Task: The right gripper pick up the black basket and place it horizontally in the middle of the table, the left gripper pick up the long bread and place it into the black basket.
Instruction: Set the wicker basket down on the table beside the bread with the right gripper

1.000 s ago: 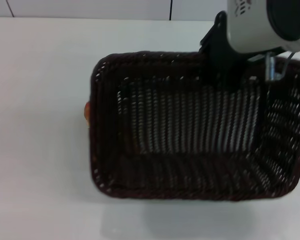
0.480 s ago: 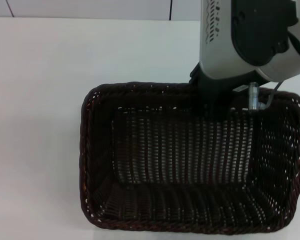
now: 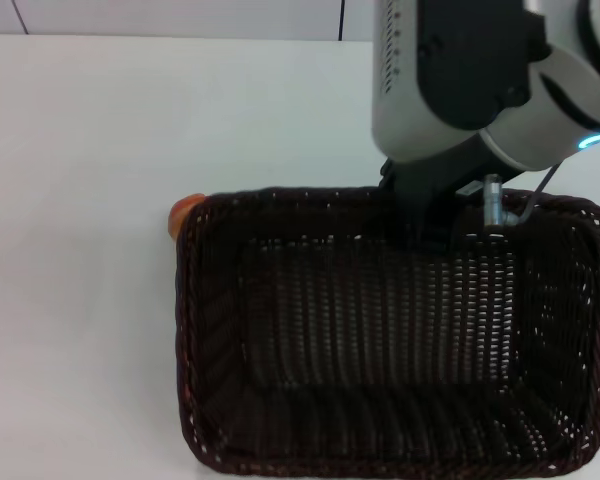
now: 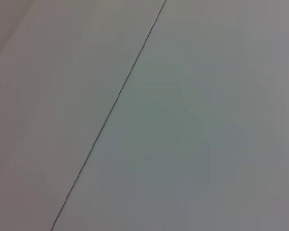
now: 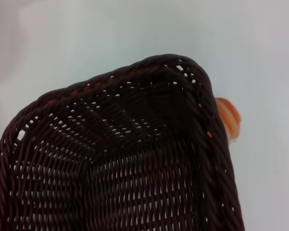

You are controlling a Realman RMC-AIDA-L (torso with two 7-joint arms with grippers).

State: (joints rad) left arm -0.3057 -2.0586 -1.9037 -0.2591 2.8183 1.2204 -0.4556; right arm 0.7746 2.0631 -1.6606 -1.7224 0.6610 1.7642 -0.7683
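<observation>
One arm works here: the right gripper (image 3: pixel 435 235) reaches down at the far rim of the black basket (image 3: pixel 390 340); its fingers seem clamped on that wall, though the wicker hides the contact. Basket's long axis runs left to right across the white counter (image 3: pixel 90 200), opening up. Just past its far-left corner peeks an orange end of the long bread (image 3: pixel 184 212), touching or nearly so. Risk: setting the basket down could pin or nudge the loaf, spoiling the left gripper's later pickup.

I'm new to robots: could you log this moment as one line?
right gripper: at black basket far rim | long bread: mostly hidden behind basket's left corner | left gripper: out of view
</observation>
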